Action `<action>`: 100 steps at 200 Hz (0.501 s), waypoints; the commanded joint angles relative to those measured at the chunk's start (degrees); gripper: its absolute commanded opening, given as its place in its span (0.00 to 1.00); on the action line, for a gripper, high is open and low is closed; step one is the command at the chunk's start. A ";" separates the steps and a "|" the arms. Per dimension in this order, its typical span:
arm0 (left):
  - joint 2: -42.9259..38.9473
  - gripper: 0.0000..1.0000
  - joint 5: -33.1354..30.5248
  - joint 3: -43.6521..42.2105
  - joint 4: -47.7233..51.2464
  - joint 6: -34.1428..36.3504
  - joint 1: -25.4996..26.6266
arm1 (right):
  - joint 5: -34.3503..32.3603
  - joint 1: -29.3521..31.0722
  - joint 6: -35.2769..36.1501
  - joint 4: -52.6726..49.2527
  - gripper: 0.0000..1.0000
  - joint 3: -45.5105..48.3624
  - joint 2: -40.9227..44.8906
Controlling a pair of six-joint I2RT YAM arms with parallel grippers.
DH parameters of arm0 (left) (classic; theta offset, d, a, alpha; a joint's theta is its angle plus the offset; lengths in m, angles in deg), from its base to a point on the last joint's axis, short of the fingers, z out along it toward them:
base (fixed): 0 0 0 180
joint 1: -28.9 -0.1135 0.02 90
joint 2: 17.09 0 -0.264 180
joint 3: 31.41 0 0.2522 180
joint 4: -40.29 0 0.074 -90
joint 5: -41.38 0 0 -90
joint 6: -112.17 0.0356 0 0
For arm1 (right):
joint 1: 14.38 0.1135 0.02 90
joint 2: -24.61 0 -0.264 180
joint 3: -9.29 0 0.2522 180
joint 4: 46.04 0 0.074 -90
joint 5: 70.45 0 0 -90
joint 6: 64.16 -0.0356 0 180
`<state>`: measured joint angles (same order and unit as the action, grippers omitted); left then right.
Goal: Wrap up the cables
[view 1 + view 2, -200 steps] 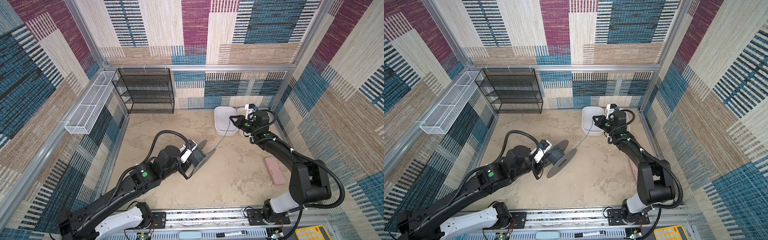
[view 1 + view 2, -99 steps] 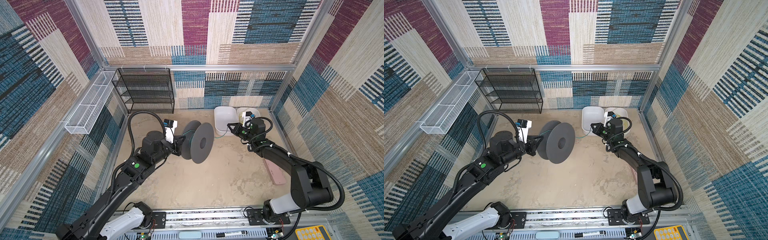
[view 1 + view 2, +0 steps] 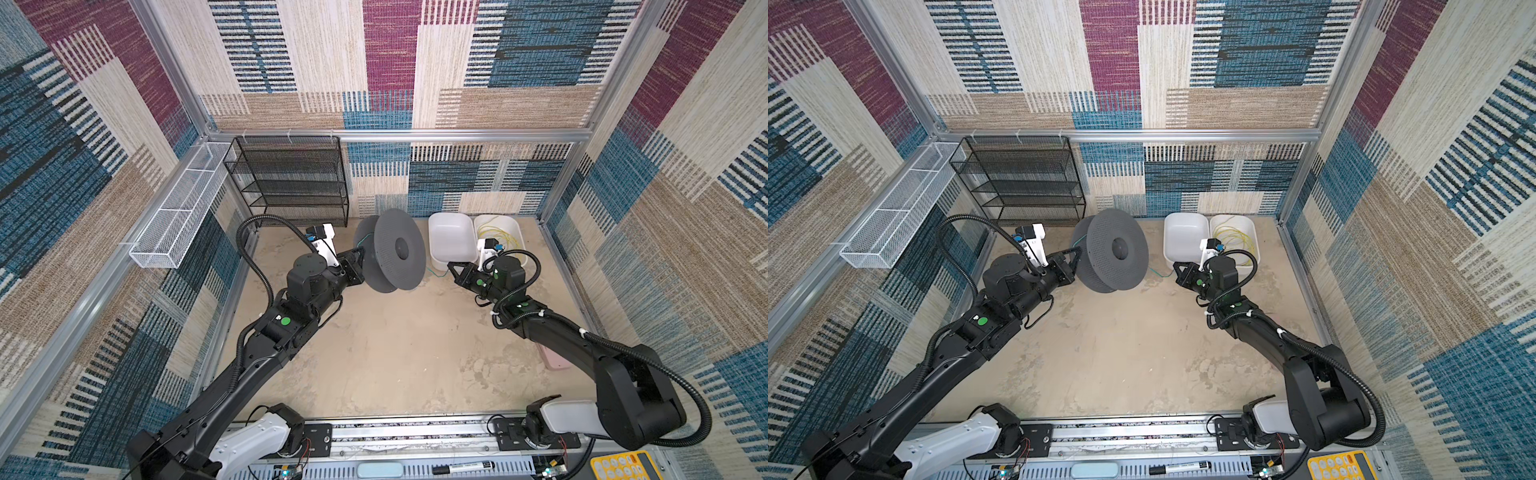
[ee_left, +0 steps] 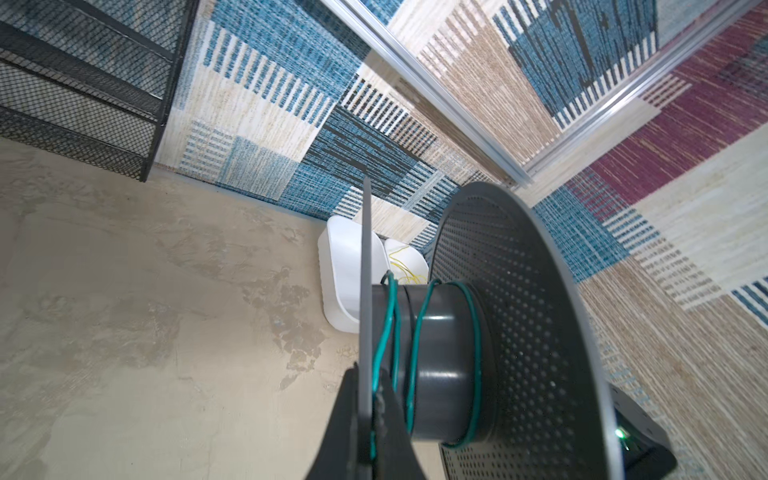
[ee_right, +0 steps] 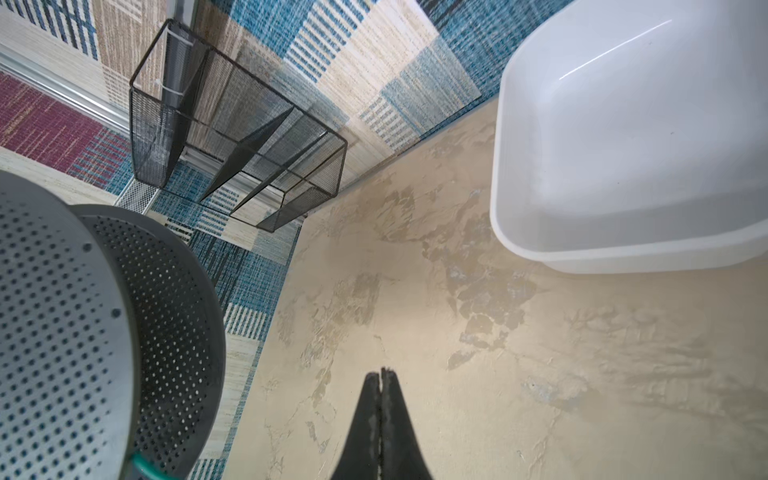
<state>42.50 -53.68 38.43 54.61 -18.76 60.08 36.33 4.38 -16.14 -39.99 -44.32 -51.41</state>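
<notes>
Right gripper [image 5: 381, 374]: jaws pressed together, holding the free end of the teal cable, positioned above the sandy floor [image 3: 395, 353] just in front of the empty white bin [image 3: 451, 239].

Left gripper [image 4: 368, 382]: clamped on the thin near flange of the grey spool [image 3: 399, 249], holding the spool on edge.

Teal cable [image 4: 392, 299]: wound in a few loose turns around the spool hub. In both top views a short length hangs in the air between the spool and the right gripper.

Yellow cable [image 3: 498, 237]: lying in loose loops inside the second white bin [image 3: 496, 216], beside the empty one.

Black wire rack [image 3: 291, 183]: standing against the back wall.
</notes>
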 commanded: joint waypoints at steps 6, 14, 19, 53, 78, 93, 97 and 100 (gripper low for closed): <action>0.91 0.00 -6.83 -0.13 -8.52 -5.77 -0.15 | -2.62 1.37 0.64 0.88 0.00 1.08 2.47; 1.58 0.00 -7.14 -0.09 -9.04 -5.27 -0.09 | -3.35 2.31 0.75 0.75 0.00 1.46 3.33; 2.18 0.00 -7.21 0.06 -9.15 -4.55 -0.11 | -3.62 2.92 0.75 0.68 0.00 1.69 3.80; 5.19 0.00 -11.20 0.87 -5.80 -4.42 0.00 | -8.69 8.77 3.16 -2.39 0.00 1.56 8.25; 7.60 0.00 -14.72 3.66 -0.92 -2.95 0.00 | -12.04 13.47 5.73 -5.63 0.00 -0.81 11.01; 9.71 0.00 -15.68 5.99 2.39 -2.12 0.18 | -13.71 16.23 7.51 -7.42 0.00 -3.58 11.15; 10.25 0.00 -15.95 6.55 3.30 -1.75 0.20 | -13.90 16.94 7.95 -7.77 0.00 -4.33 11.04; 10.70 0.00 -16.21 7.04 3.97 -1.65 0.26 | -14.08 17.42 8.33 -7.96 0.00 -4.91 10.91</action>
<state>51.02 -65.61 42.49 55.90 -21.71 60.08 25.90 18.83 -11.76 -46.52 -45.74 -40.81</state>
